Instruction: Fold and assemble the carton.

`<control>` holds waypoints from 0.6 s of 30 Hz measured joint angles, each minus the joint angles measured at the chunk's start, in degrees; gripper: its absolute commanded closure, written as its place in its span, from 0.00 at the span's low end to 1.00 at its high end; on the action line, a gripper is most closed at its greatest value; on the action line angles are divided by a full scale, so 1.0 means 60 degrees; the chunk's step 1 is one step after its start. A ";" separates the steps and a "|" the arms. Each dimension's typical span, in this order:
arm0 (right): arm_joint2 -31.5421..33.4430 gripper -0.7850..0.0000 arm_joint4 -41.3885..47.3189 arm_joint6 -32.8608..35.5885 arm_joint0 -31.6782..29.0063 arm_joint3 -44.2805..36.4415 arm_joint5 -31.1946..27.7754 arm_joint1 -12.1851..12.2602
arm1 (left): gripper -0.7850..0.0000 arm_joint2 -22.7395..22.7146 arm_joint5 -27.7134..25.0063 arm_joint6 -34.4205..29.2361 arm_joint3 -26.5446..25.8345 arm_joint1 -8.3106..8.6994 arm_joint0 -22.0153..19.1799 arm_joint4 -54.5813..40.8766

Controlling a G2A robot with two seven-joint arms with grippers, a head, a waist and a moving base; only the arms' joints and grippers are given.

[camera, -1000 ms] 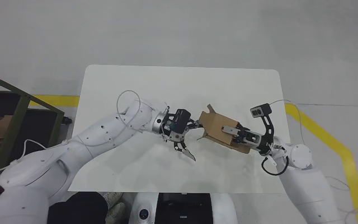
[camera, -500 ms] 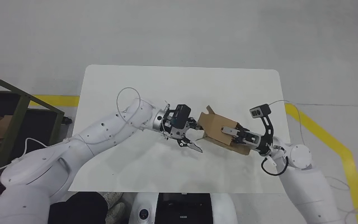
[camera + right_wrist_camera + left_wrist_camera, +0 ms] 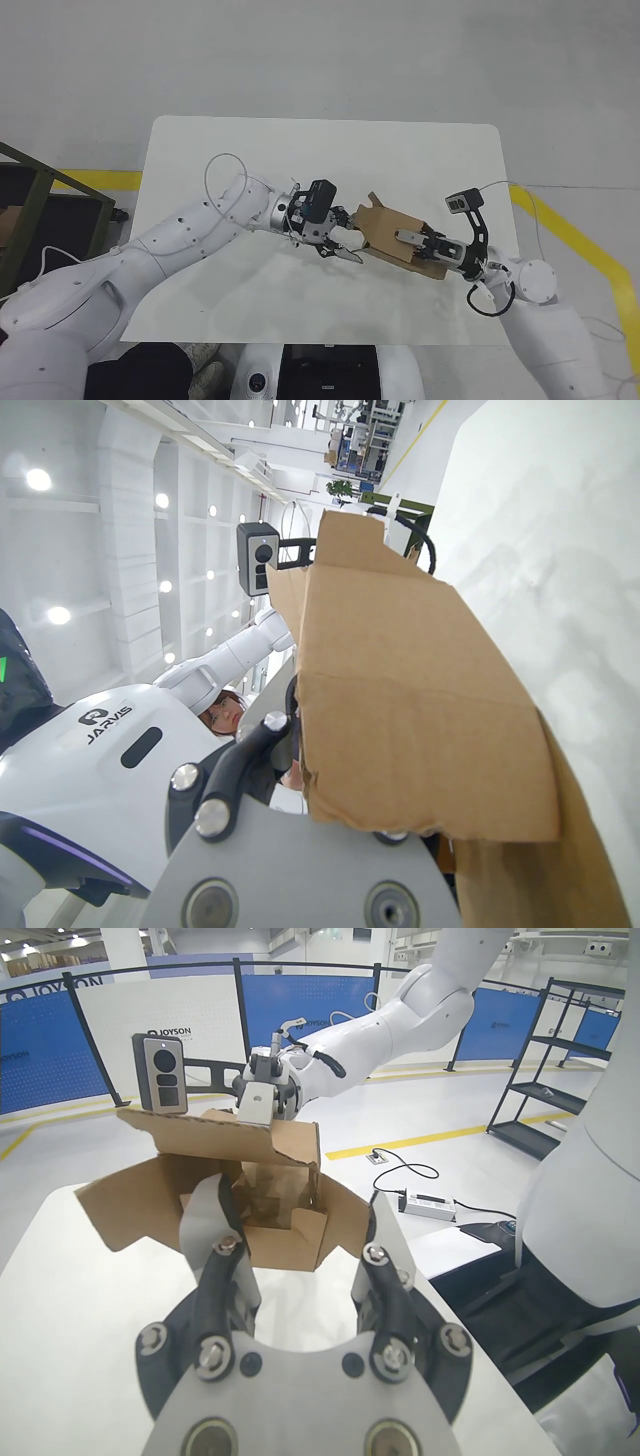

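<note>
A brown carton [image 3: 392,232] is held on its side above the white table [image 3: 230,150], right of centre. Its open end [image 3: 270,1208] faces my left gripper, with the side flaps spread outward and a top flap [image 3: 215,1138] standing up. My left gripper [image 3: 349,248] is open at that end; one finger [image 3: 210,1208] is at the mouth by the left flap, the other finger [image 3: 382,1228] is beside the right flap. My right gripper [image 3: 409,236] is shut on the carton's upper panel [image 3: 400,710] from the far end; its clamp [image 3: 256,1103] grips the panel's edge.
A black metal rack [image 3: 30,205] stands off the table's left edge. Yellow floor tape [image 3: 570,235] runs past the right side. The far half of the table is bare white surface.
My left gripper has begun to close at the carton's open end. The right gripper and carton have stayed almost still.
</note>
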 measured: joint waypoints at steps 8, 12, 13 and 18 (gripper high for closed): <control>0.0030 1.00 0.0035 0.0063 -0.0040 -0.0043 -0.0034 0.0014 | 0.52 0.0111 0.0000 0.0000 0.0079 0.0037 -0.0078 -0.0192; 0.0035 1.00 0.0029 0.0088 -0.0063 -0.0081 -0.0046 0.0021 | 0.51 0.0125 0.0000 0.0000 0.0105 0.0059 -0.0109 -0.0299; 0.0036 1.00 0.0029 0.0098 -0.0068 -0.0089 -0.0052 0.0022 | 0.51 0.0128 0.0000 0.0000 0.0106 0.0064 -0.0116 -0.0317; 0.0042 1.00 0.0015 0.0103 -0.0098 -0.0129 -0.0058 0.0030 | 0.51 0.0144 0.0000 0.0000 0.0118 0.0088 -0.0142 -0.0416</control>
